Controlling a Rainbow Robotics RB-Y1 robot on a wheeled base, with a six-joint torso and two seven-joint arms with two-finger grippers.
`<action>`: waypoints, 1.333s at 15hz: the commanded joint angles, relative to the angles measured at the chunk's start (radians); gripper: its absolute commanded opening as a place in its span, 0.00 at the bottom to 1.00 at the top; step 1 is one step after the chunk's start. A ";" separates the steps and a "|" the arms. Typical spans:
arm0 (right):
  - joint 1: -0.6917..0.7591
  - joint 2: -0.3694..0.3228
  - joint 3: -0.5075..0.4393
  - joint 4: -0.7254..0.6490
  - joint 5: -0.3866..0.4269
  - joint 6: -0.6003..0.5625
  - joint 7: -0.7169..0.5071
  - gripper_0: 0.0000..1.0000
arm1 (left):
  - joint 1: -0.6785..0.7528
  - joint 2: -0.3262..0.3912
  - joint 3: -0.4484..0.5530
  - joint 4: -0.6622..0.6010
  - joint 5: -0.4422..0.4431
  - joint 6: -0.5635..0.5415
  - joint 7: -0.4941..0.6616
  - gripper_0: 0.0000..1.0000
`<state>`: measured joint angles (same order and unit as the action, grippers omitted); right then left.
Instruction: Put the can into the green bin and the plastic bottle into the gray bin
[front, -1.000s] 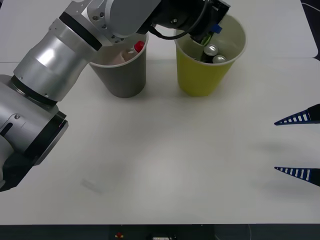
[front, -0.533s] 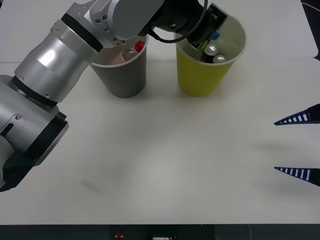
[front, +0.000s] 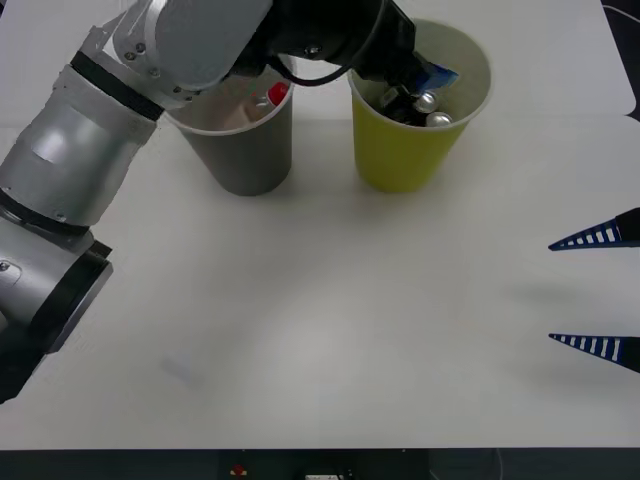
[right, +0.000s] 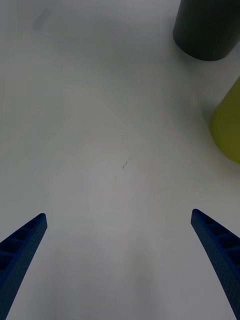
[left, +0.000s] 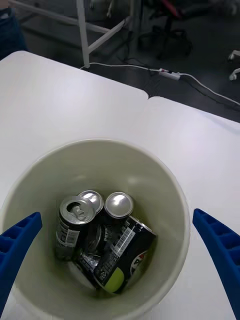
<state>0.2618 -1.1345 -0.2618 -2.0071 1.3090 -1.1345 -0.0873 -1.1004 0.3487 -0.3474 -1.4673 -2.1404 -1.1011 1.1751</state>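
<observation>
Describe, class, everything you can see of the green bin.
The green bin is a yellow-green, cup-shaped plastic-looking container tapering toward its base, with a rolled rim. It stands upright on the white table, just beside the gray bin. Inside lie several dark drink cans with silver tops. The open left tool hovers over its mouth.

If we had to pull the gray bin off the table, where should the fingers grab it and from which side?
Grip the gray bin on its rolled rim, coming from above at the near side, one finger inside the wall and one outside. The body looks too wide and tapered for a side pinch, and the left gripper, open, hangs over the green bin beside it. The plastic bottle lies inside.
</observation>
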 joint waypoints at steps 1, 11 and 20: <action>0.000 0.000 0.000 0.000 0.000 0.000 0.000 1.00 | 0.114 0.066 0.047 -0.151 0.103 0.000 -0.048 1.00; 0.000 0.000 0.000 0.000 0.000 0.000 0.000 1.00 | 0.720 0.306 0.340 -0.617 0.548 -0.003 -0.390 1.00; 0.000 0.000 0.000 0.000 0.000 0.000 0.000 1.00 | 1.027 0.386 0.573 -0.625 0.706 -0.163 -0.701 1.00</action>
<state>0.2618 -1.1345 -0.2618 -2.0071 1.3090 -1.1345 -0.0873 -0.0990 0.7233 0.2143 -2.0952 -1.4441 -1.2619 0.4943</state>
